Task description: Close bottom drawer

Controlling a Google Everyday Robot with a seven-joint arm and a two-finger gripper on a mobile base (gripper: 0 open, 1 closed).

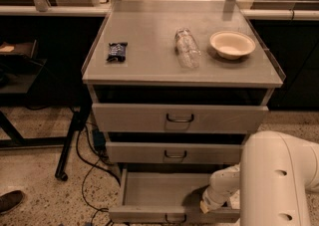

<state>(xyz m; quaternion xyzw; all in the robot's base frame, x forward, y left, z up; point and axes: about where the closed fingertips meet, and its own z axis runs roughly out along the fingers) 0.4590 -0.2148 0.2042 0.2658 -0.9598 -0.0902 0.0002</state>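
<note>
The bottom drawer [144, 214] of the grey metal cabinet stands pulled out, and its inside shows empty. Its slim front panel is at the bottom edge of the view, with a small dark wire handle [175, 218] at its centre. My gripper [205, 206] hangs at the end of the white arm [279, 180], low at the drawer's front right corner, just in front of the front panel. The medium drawer [174, 153] and the tall top drawer [179, 118] above it are each pulled out a little.
On the cabinet top [149, 65] lie a dark snack packet [117, 51], a clear plastic bottle [187, 47] on its side and a pale bowl [232, 44]. Black cables [89, 170] and a stand leg [70, 143] run along the floor to the left. A shoe [10, 201] is at the lower left.
</note>
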